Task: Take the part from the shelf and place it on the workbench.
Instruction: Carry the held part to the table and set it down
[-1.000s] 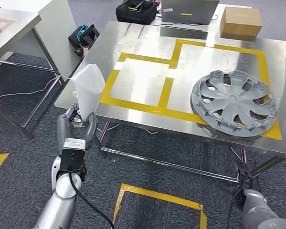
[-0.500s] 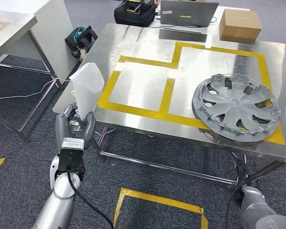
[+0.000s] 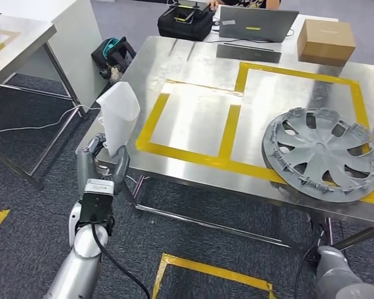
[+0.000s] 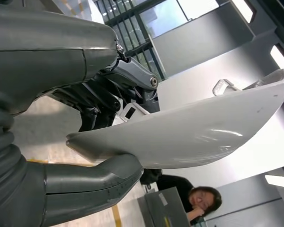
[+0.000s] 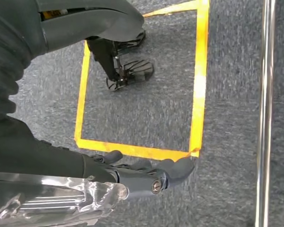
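Part [image 3: 119, 116], white, upright, clamped by left hand [image 3: 101, 163] at lower end, beside workbench [image 3: 199, 62] corner.

The head view looks forward and down at the workbench [image 3: 194, 68] from high. The left wrist view sits very close behind the left hand [image 4: 97, 109], facing up past the white part [image 4: 190, 132]. The right wrist view faces down, near the floor tape [image 5: 199, 85] in front of the workbench.
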Robot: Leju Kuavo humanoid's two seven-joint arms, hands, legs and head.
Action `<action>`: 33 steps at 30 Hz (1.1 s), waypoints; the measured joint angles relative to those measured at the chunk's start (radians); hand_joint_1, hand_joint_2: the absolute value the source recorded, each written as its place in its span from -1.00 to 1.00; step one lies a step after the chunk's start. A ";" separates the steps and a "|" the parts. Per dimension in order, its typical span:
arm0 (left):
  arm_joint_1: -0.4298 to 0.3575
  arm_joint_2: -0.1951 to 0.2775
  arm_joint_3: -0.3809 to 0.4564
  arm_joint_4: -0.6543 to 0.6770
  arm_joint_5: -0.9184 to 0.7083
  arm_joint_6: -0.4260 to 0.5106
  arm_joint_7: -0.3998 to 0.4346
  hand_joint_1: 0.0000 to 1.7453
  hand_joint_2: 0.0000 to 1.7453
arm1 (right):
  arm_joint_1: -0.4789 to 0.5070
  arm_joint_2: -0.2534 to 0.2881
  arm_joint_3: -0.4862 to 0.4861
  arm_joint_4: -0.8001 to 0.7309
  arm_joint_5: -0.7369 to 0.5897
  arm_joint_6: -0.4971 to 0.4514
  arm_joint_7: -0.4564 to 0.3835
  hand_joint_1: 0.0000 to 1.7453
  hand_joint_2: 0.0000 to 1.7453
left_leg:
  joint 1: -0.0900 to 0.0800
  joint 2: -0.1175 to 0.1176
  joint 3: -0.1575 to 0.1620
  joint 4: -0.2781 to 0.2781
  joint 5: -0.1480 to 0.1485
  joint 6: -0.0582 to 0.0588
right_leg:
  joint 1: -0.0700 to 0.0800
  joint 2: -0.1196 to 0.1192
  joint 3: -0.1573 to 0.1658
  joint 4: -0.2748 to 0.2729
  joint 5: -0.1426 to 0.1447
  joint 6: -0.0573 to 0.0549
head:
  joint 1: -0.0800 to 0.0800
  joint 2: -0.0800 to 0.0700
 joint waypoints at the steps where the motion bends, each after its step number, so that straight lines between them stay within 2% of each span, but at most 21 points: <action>1: 0.000 0.000 -0.002 0.000 0.000 -0.001 0.001 1.00 1.00 | -0.001 0.000 0.000 0.000 0.000 0.000 0.001 -1.00 1.00 | 0.000 0.000 -0.001 0.001 0.001 -0.005 | -0.001 0.001 0.004 -0.001 0.006 -0.008 | 0.000 0.000; 3: 0.001 -0.001 -0.006 0.000 -0.001 -0.002 0.001 1.00 1.00 | -0.003 0.000 0.000 0.000 0.000 0.000 0.001 -1.00 1.00 | 0.001 0.002 -0.009 0.020 -0.008 -0.019 | -0.005 0.002 0.012 -0.006 0.015 -0.017 | -0.002 0.000; 4: 0.000 -0.001 -0.008 0.000 -0.001 -0.004 0.001 1.00 1.00 | -0.004 0.000 0.000 0.000 0.000 0.001 0.001 -1.00 1.00 | 0.003 0.003 -0.024 0.049 -0.023 -0.026 | -0.008 0.002 0.016 -0.007 0.016 -0.020 | -0.003 0.000; 5: 0.000 -0.001 -0.010 0.000 -0.002 -0.006 0.001 1.00 1.00 | -0.005 0.001 0.000 0.000 0.000 0.002 0.001 -1.00 1.00 | 0.006 0.004 -0.053 0.102 -0.047 -0.033 | -0.010 0.002 0.018 -0.009 0.015 -0.022 | -0.003 0.000; 7: 0.002 -0.001 -0.015 0.000 -0.005 -0.012 0.002 1.00 1.00 | -0.005 0.001 0.000 0.000 0.000 0.003 0.001 -1.00 1.00 | 0.014 0.005 -0.133 0.231 -0.098 -0.044 | -0.011 0.001 0.020 -0.009 0.010 -0.025 | -0.004 0.000; 8: 0.004 0.000 -0.017 0.001 -0.007 -0.014 0.002 1.00 1.00 | -0.005 0.001 0.000 0.000 0.000 0.004 0.001 -1.00 1.00 | 0.018 0.005 -0.164 0.272 -0.106 -0.048 | -0.012 0.001 0.021 -0.009 0.008 -0.025 | -0.004 0.000; 9: 0.005 0.000 -0.020 0.001 -0.008 -0.015 0.002 1.00 1.00 | -0.005 0.001 0.000 0.000 0.000 0.004 0.001 -1.00 1.00 | 0.020 0.005 -0.177 0.276 -0.093 -0.050 | -0.013 0.001 0.024 -0.009 0.005 -0.024 | -0.004 0.000; 10: 0.006 -0.001 -0.022 0.002 -0.009 -0.016 0.003 1.00 1.00 | -0.005 0.001 0.000 0.000 0.000 0.004 0.001 -1.00 1.00 | 0.022 0.005 -0.170 0.241 -0.059 -0.050 | -0.014 0.001 0.028 -0.009 0.002 -0.023 | -0.004 0.000; 12: 0.006 -0.001 -0.030 0.002 -0.013 -0.020 0.004 1.00 1.00 | -0.005 0.001 0.000 0.000 -0.001 0.004 0.002 -1.00 1.00 | 0.023 0.007 -0.120 0.105 0.030 -0.046 | -0.016 0.002 0.039 -0.009 -0.006 -0.017 | -0.004 0.000; 14: 0.005 -0.003 -0.040 0.002 -0.018 -0.025 0.004 1.00 1.00 | -0.005 0.002 -0.001 0.000 -0.003 0.005 0.002 -1.00 1.00 | 0.020 0.009 -0.082 0.007 0.064 -0.037 | -0.015 0.003 0.040 -0.009 -0.012 -0.008 | -0.004 0.000; 16: 0.004 -0.006 -0.050 0.004 -0.019 -0.031 0.004 1.00 1.00 | -0.005 0.002 -0.003 0.000 -0.005 0.007 0.004 -1.00 1.00 | 0.018 0.008 -0.077 -0.012 0.068 -0.035 | -0.014 0.003 0.037 -0.008 -0.016 -0.005 | -0.003 0.000; 19: 0.003 -0.010 -0.067 0.008 -0.012 -0.052 0.004 1.00 1.00 | -0.003 0.003 -0.006 0.000 -0.007 0.012 0.010 -1.00 1.00 | 0.016 0.005 -0.078 -0.012 0.078 -0.036 | -0.016 0.001 0.040 -0.013 -0.015 -0.014 | -0.002 0.000; 21: 0.003 -0.010 -0.077 0.010 -0.002 -0.068 0.004 1.00 1.00 | -0.002 0.004 -0.009 0.000 -0.008 0.015 0.014 -1.00 1.00 | 0.013 0.003 -0.078 -0.012 0.076 -0.030 | -0.017 0.000 0.044 -0.021 -0.014 -0.010 | -0.002 0.000; 26: 0.001 -0.010 -0.094 0.020 0.017 -0.105 0.004 1.00 1.00 | -0.002 0.005 -0.014 0.000 -0.011 0.017 0.019 -1.00 1.00 | 0.010 0.003 -0.078 -0.012 0.073 -0.021 | -0.021 -0.001 0.047 -0.029 -0.012 0.010 | -0.003 0.000; 33: -0.012 -0.019 -0.129 0.041 0.024 -0.166 0.015 1.00 1.00 | -0.005 0.009 -0.015 0.000 -0.008 0.022 0.021 -1.00 1.00 | 0.009 0.003 -0.078 -0.012 0.075 -0.016 | -0.021 -0.001 0.046 -0.028 -0.011 0.015 | -0.003 0.000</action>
